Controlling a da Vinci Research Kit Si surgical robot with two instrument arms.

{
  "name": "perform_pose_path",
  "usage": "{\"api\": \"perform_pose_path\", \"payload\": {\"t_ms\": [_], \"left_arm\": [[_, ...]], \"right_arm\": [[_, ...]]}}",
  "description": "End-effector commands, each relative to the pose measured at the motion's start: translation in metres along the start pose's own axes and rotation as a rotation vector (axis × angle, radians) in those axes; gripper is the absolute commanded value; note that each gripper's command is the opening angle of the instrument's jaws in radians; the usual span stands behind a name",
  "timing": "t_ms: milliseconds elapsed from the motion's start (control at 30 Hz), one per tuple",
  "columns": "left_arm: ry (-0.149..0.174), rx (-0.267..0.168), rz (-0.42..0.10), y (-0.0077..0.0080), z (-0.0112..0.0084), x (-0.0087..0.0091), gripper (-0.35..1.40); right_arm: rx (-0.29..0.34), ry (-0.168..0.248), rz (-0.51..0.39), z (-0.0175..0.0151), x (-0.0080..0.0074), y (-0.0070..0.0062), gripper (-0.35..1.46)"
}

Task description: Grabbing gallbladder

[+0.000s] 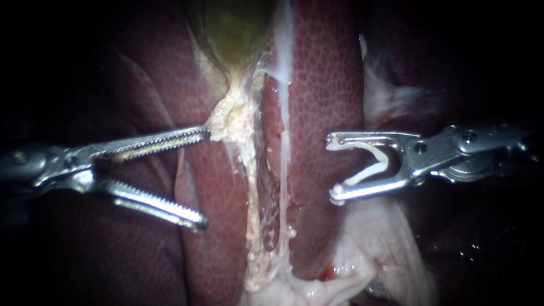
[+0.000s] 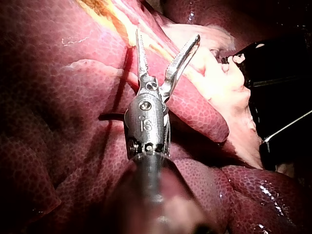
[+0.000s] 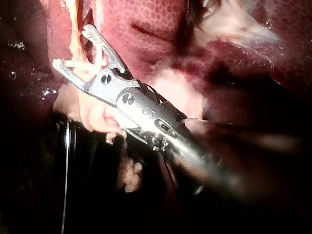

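The greenish gallbladder [image 1: 237, 34] lies at the top of the endoscope view and narrows into a pale yellowish strand [image 1: 249, 164] running down between lobes of liver [image 1: 323, 85]. My left instrument [image 1: 204, 177] has its serrated jaws wide open. Its upper jaw tip touches the pale tissue just below the gallbladder's neck, and its lower jaw hangs free over the liver. My right instrument [image 1: 333, 167] stands to the right of the strand, clear of it, with a white open clip [image 1: 381, 164] seated between its spread jaws. The left wrist view shows the left instrument [image 2: 167, 36] open too.
A thin whitish tube [image 1: 283, 107] runs down beside the strand. Pale fatty tissue [image 1: 374, 243] bulges at the lower right, under my right instrument [image 3: 72, 46]. Dark liver [image 2: 58, 122] surrounds the left shaft.
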Motion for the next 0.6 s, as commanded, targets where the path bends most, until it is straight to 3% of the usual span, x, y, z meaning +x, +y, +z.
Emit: {"api": "perform_pose_path", "payload": {"t_ms": [33, 367, 600], "left_arm": [[0.000, 0.000, 0.000, 0.0000, -0.0001, -0.0001, 0.78], [0.001, -0.009, -0.004, 0.0004, -0.0005, -0.0007, 0.78], [-0.003, -0.039, -0.014, 0.0018, -0.0010, -0.0016, 0.78]], "right_arm": [[0.000, 0.000, 0.000, 0.0000, 0.0000, 0.0000, 0.58], [0.000, 0.000, 0.000, 0.0000, 0.0000, 0.0000, 0.59], [0.000, 0.000, 0.000, 0.0000, 0.0000, 0.0000, 0.59]]}}
